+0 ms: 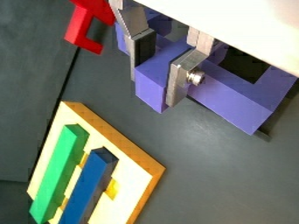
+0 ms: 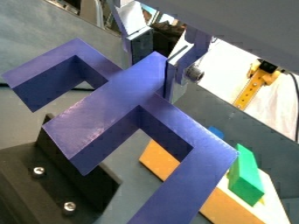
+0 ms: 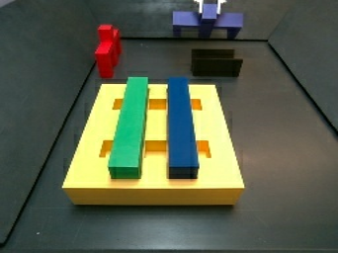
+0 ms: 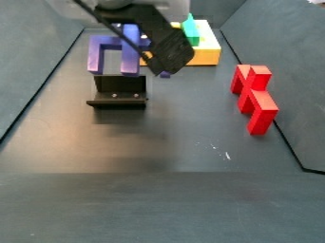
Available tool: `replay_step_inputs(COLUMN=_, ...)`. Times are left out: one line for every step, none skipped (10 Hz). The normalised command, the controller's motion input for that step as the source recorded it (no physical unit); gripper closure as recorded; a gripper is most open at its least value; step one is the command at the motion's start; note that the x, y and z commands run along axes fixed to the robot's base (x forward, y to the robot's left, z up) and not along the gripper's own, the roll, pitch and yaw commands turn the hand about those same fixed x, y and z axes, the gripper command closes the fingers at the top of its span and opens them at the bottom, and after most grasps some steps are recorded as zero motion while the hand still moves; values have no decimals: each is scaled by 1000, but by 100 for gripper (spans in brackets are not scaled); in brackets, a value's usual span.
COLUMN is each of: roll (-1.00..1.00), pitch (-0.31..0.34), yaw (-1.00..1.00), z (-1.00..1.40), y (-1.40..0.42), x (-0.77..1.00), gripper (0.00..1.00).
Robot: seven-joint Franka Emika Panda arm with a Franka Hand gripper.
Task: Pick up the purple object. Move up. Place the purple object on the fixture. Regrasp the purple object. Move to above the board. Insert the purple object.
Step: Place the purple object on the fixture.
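Observation:
My gripper (image 1: 159,87) is shut on the purple object (image 1: 233,96), its silver fingers clamping the central stub. The comb-shaped piece fills a wrist view (image 2: 105,114), with the gripper (image 2: 155,80) at its middle. In a side view the purple object (image 3: 227,24) hangs at the far end under the gripper (image 3: 209,9), beyond the black fixture (image 3: 218,64). In a side view the purple object (image 4: 105,52) sits just above and behind the fixture (image 4: 118,92), prongs down, beside the gripper (image 4: 135,41). The yellow board (image 3: 93,148) carries a green bar (image 3: 128,124) and a blue bar (image 3: 181,124).
A red stepped block (image 3: 106,49) stands near the left wall, also the red block (image 4: 254,95) in a side view. Dark walls ring the floor. The fixture (image 2: 59,188) lies under the purple piece in a wrist view, with the board (image 1: 131,175) off to one side.

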Motion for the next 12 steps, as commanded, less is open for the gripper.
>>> replay_step_inputs(roll=323, pitch=37, yaw=0, z=-480, y=0, x=689, gripper=100)
replay_step_inputs(roll=397, pitch=0, yaw=0, z=-440, y=-74, x=586, gripper=100)
replay_step_inputs(roll=386, pitch=0, yaw=0, z=-386, y=-111, x=360, gripper=100)
replay_step_inputs(roll=146, pitch=0, yaw=0, z=-369, y=-69, x=286, gripper=100)
replay_step_inputs(roll=3, pitch=0, yaw=0, z=-277, y=-17, x=366, gripper=100)
replay_step_inputs(roll=0, pitch=0, yaw=0, z=-306, y=0, x=331, gripper=100)
replay_step_inputs(roll=-57, pitch=-149, yaw=0, z=-363, y=0, x=120, gripper=100)
replay_step_inputs(roll=-100, pitch=-186, yaw=0, z=-346, y=0, x=0, gripper=100)
replay_step_inputs(roll=-131, pitch=-289, yaw=0, z=-343, y=0, x=-86, gripper=100)
replay_step_inputs(roll=-151, pitch=-149, yaw=0, z=-203, y=0, x=0, gripper=100)
replay_step_inputs(roll=-80, pitch=-166, yaw=0, z=-226, y=0, x=0, gripper=100)
replay_step_inputs(roll=0, pitch=-54, yaw=0, z=0, y=0, x=0, gripper=100)
